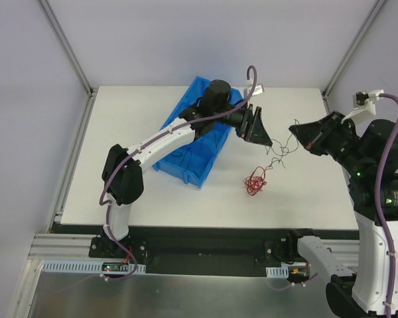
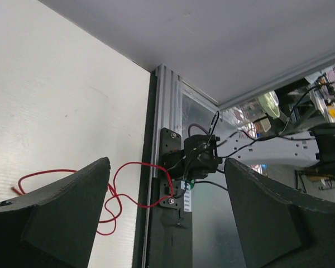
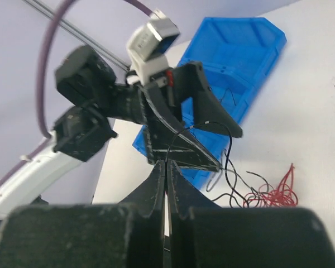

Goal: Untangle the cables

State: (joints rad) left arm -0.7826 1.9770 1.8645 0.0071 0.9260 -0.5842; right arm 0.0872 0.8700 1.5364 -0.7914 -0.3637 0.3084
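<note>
White surface (image 1: 152,199) carries a blue bin (image 1: 202,162) at the back. Left tool (image 2: 166,166), beside the bin, gapes wide and empty. Right tool (image 3: 166,167) is pinched tight on a kinked black cable (image 1: 283,150), which trails toward the red cable (image 1: 255,181) bunched on the surface.

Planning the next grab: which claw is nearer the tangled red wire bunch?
Left. Left claw hangs just beyond the tangled red wire bunch; right claw is farther, off to its right.
</note>
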